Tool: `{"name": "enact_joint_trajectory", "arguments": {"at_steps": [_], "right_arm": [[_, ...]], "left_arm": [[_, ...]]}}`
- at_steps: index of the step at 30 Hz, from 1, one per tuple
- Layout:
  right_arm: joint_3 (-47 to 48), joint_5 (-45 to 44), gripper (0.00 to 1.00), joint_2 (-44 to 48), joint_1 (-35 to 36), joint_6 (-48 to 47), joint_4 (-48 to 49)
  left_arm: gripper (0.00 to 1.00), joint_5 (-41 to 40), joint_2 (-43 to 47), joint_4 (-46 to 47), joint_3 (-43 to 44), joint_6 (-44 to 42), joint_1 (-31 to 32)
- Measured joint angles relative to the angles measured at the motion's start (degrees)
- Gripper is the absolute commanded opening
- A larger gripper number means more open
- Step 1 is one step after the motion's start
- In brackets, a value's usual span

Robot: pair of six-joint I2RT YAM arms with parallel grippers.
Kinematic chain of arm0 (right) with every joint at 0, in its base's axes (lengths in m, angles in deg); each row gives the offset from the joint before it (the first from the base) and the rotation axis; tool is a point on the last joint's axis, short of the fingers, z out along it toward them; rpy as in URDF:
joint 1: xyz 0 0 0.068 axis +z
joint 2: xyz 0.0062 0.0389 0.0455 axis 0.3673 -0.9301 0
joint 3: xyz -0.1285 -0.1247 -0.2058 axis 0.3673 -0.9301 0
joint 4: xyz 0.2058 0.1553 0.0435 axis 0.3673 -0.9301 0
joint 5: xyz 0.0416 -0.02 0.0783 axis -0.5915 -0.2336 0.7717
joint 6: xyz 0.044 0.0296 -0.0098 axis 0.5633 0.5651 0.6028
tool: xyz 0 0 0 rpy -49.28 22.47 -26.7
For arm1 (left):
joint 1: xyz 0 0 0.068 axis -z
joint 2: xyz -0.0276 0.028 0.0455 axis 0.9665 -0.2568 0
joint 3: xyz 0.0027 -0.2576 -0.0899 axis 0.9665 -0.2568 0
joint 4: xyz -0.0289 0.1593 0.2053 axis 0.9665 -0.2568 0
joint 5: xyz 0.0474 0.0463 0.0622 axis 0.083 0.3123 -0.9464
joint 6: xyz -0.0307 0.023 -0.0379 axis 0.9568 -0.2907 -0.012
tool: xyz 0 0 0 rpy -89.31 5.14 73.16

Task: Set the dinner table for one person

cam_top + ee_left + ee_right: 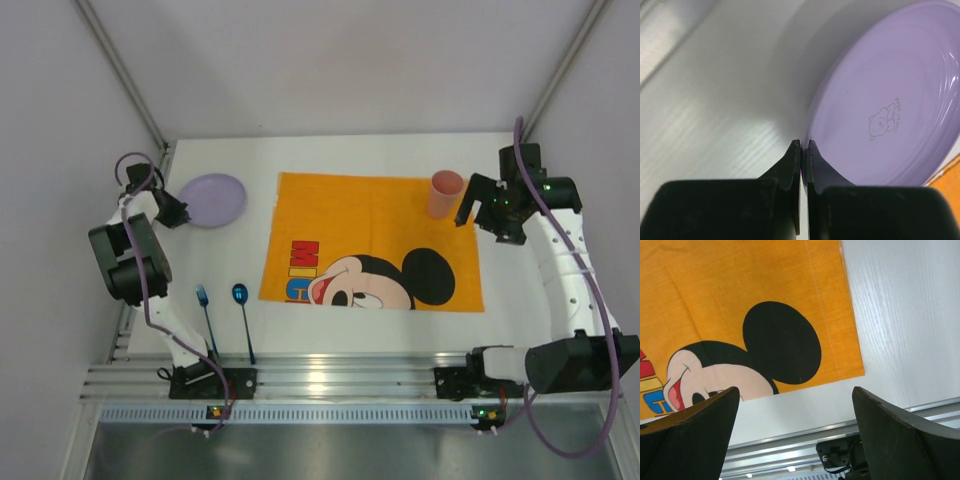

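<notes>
A lilac plate [213, 199] lies on the white dinner table [515, 300] at the far left, beside the orange Mickey Mouse placemat [370, 235]. My left gripper [178, 212] is at the plate's left rim. In the left wrist view the plate [890, 100] fills the right side, and my left gripper [802, 145] is shut with the thin rim pinched between its fingers. My right gripper [478, 200] hovers just right of a pink cup [444, 194] standing on the mat's far right corner. Seen from the right wrist, that gripper [795, 395] is open with nothing in it, above the placemat [740, 285].
A blue fork [205, 310] and a blue spoon [243, 315] lie side by side near the front left edge. A metal rail [330, 375] runs along the near edge with both arm bases on it. Grey walls close in the sides and back.
</notes>
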Motion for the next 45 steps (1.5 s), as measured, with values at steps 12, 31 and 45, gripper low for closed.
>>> {"name": "enact_joint_trajectory", "arguments": {"at_steps": [12, 31, 45], "right_arm": [[-5.42, 8.94, 0.95, 9.97, 0.15, 1.92, -0.81], [-8.31, 13.20, 0.95, 17.64, 1.07, 1.92, -3.80], [-8.31, 11.02, 0.96, 18.95, 4.07, 1.38, -4.81]], "left_arm": [[0.00, -0.20, 12.57, -3.23, -3.54, -1.81, 27.08], [0.00, -2.51, -0.04, -2.82, 4.85, 4.74, 55.87], [0.60, -8.57, -3.26, -4.46, 6.67, 5.90, 57.07]]}}
